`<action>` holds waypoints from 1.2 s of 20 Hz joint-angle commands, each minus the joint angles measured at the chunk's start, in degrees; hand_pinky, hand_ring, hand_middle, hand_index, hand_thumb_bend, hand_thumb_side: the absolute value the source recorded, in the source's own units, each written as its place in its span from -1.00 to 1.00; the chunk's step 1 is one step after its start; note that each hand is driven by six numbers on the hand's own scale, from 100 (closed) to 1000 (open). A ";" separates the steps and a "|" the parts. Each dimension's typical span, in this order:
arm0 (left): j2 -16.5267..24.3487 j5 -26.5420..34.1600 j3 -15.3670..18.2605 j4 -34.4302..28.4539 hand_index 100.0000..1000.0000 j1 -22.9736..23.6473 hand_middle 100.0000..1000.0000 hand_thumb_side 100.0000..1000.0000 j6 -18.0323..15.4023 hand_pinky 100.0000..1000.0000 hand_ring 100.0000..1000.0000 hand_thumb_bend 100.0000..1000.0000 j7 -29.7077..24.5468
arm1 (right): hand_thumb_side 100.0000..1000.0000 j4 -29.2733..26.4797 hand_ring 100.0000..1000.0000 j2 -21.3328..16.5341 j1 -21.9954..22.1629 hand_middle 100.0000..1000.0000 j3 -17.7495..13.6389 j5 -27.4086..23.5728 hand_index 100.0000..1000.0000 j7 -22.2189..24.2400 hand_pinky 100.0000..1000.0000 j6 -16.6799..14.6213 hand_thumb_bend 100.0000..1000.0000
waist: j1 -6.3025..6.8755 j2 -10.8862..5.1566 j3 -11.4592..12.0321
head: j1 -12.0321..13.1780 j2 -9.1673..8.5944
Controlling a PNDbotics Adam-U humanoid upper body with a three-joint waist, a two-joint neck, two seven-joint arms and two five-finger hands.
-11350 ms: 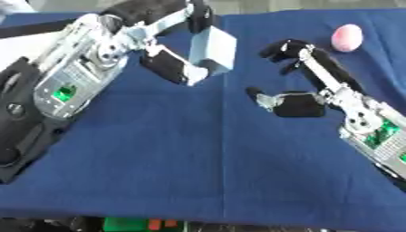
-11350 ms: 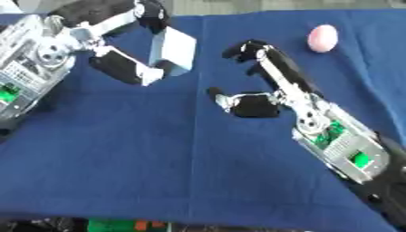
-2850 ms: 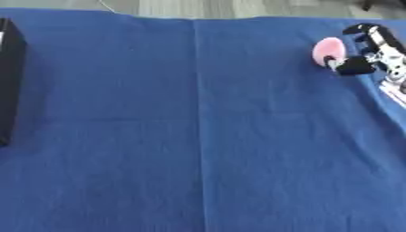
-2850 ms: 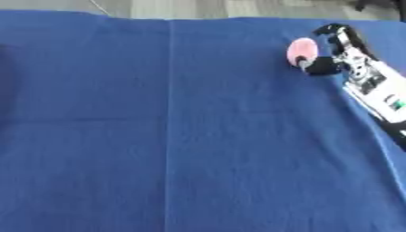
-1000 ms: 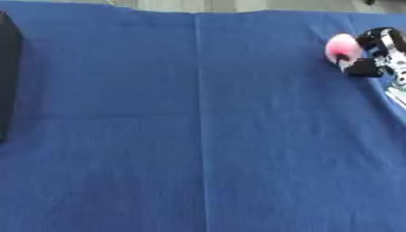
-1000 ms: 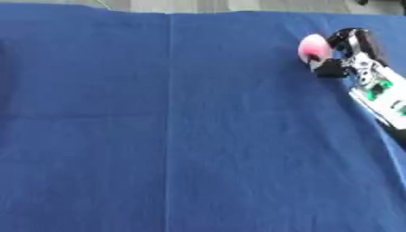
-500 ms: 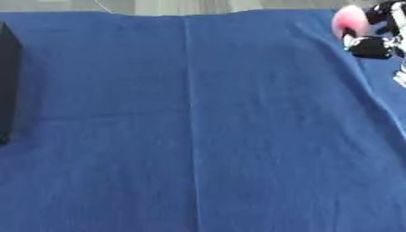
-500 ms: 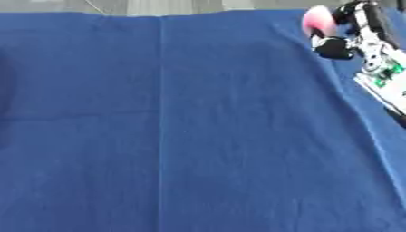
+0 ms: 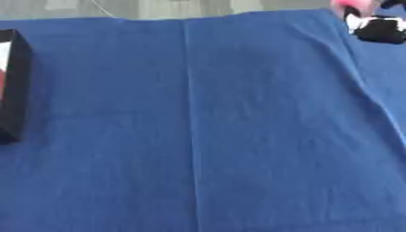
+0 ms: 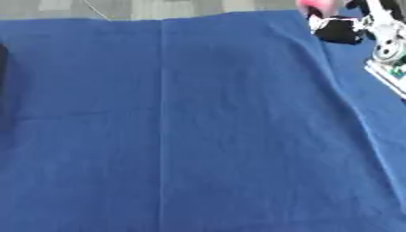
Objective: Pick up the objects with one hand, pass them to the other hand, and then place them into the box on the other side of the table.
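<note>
The black-and-silver right hand (image 10: 342, 25) appears closed around the round pink object (image 10: 315, 4); the black box (image 9: 12, 81) sits far left.

A creased blue cloth (image 9: 198, 127) covers the counter; beyond its far edge runs a strip of grey floor (image 9: 158, 8).

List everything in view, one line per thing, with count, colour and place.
Tablecloth: one, blue, covers the whole table, with a crease running front to back left of centre.
Box: one, black, at the left edge, partly cut off.
Round object: one, pink, at the top right corner, cut off by the picture's edge, right beside the hand.
Floor: grey strip past the far edge of the table.
Right hand: one, black with silver parts, at the top right next to the pink object; whether it holds it cannot be told.
Left hand: not in view.
</note>
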 commanded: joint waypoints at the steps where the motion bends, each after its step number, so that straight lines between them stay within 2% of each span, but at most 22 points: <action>1: 2.42 0.60 0.82 -1.26 0.47 -1.35 0.49 0.38 -1.19 0.71 0.52 -1.00 -0.52 | -1.00 -2.63 0.42 -0.60 -1.87 0.00 0.42 1.28 -0.13 1.09 0.29 0.37 -0.87 | 0.02 -2.23 -0.29 | 0.62 1.00; 8: 4.29 1.72 0.88 -1.30 0.44 -4.82 0.44 0.17 -6.87 0.62 0.48 -1.00 -2.43 | -1.00 -1.39 0.39 4.08 -5.71 -0.02 3.33 2.58 -0.16 1.44 0.25 0.57 -0.97 | 0.36 -4.23 -0.62 | 0.89 2.67; 13: 5.22 2.85 0.40 -1.30 0.43 -8.50 0.43 0.03 -9.33 0.58 0.47 -1.00 -3.34 | -1.00 0.04 0.38 6.98 -7.99 -0.02 5.40 3.02 -0.18 0.89 0.22 -0.22 -1.00 | 0.61 -5.43 -0.77 | 1.20 3.81; 19: 4.86 2.64 -0.99 -1.30 0.42 -13.58 0.42 -0.11 -9.61 0.56 0.46 -1.00 -4.60 | -1.00 0.29 0.33 11.03 -10.81 -0.02 7.55 1.83 -0.19 -2.83 0.15 -2.53 -1.00 | 0.73 -6.37 -1.26 | 1.74 4.63; 24: 5.38 1.02 -3.23 -1.30 0.43 -16.98 0.42 -0.14 -7.12 0.55 0.47 -1.00 -7.14 | -1.00 -0.32 0.30 13.91 -12.17 -0.02 9.71 -1.01 -0.20 -4.81 0.12 -4.50 -1.00 | 0.90 -6.75 -1.61 | 2.39 5.16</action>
